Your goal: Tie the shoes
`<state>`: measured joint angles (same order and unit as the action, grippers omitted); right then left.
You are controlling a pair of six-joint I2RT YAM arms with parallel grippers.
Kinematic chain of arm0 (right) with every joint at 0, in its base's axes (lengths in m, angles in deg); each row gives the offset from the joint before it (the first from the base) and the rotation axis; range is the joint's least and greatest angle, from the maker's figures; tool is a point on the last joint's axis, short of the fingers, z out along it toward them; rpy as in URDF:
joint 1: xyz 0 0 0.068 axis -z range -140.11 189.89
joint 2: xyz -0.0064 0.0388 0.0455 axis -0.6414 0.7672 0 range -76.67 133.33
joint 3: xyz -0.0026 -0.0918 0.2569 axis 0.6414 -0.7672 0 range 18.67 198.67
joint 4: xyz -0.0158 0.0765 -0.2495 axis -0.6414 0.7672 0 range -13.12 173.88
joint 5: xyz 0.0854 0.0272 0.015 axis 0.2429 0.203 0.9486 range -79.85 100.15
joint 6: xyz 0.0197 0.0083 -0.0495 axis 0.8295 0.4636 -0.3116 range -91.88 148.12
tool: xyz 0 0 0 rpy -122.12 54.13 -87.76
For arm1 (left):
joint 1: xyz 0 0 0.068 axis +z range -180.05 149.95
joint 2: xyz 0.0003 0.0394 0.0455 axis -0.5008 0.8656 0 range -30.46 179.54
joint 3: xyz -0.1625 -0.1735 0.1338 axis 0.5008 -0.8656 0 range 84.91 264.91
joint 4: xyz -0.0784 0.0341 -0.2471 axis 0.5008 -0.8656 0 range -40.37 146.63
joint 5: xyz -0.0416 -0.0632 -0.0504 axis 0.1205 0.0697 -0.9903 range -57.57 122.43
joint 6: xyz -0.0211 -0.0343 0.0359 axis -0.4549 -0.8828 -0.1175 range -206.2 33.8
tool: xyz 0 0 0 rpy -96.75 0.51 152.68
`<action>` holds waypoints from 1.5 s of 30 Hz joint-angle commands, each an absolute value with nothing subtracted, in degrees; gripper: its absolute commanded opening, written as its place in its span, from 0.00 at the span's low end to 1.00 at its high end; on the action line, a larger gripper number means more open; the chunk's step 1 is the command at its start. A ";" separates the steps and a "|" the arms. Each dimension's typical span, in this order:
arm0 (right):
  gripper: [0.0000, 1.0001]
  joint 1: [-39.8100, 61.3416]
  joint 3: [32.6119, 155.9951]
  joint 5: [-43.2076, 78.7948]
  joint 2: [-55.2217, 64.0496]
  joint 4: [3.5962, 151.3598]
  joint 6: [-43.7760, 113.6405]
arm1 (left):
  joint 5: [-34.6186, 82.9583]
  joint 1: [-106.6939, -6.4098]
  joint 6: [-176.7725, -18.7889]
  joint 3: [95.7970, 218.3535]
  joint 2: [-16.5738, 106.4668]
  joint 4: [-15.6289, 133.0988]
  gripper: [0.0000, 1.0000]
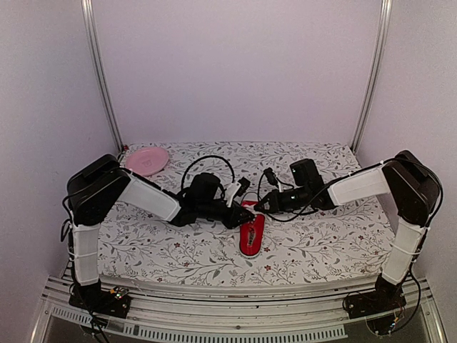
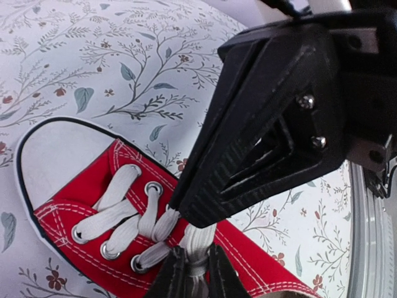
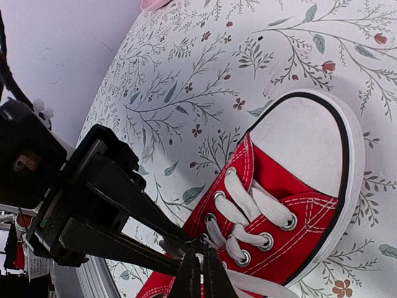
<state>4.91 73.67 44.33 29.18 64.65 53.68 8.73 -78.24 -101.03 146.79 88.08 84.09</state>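
Closest to the left wrist camera, the left gripper point(image 2: 193, 273) has its two fingers nearly closed on a white lace point(image 2: 197, 245), just beyond the last eyelets of the red canvas sneaker point(image 2: 124, 164). I judge that it clamps this end so that the lace can be drawn out and crossed.

The right gripper point(image 2: 183, 216) comes in from the opposite side and its tip touches the laces beside the same eyelets. Its fingers are together, but I cannot tell if a lace is caught between them. Probably each arm takes one lace end, because a knot needs both.

The sneaker lies flat near the middle of the worktop point(image 1: 321, 236), on a flowered cloth, with the white toe cap point(image 2: 56, 155) pointing to the far edge and away from both grippers. The lacing stays open to them this way. A pink plate point(image 1: 146, 160) sits well apart in the far left corner.

No brand, label or writing on the sneaker can be read.
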 commanded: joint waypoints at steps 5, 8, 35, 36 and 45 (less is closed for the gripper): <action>0.02 4.82 69.49 37.60 22.42 61.74 54.78 | 10.83 -78.84 -100.70 146.34 88.47 85.29 0.09; 0.02 5.66 67.45 35.65 20.30 61.51 55.63 | 11.04 -78.79 -100.72 146.12 88.37 85.28 0.09; 0.65 11.08 64.23 26.62 12.77 67.89 50.81 | 20.87 -76.10 -105.16 145.33 78.22 80.53 0.65; 0.68 12.85 64.36 26.11 12.34 68.67 49.81 | 21.11 -74.80 -106.19 144.58 76.89 79.93 0.66; 0.93 35.24 61.23 25.68 3.42 70.61 42.10 | 28.18 -52.16 -108.34 125.45 56.52 74.78 0.73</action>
<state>26.37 63.03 27.26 8.96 69.79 46.55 24.16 -62.50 -106.21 134.47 64.41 78.96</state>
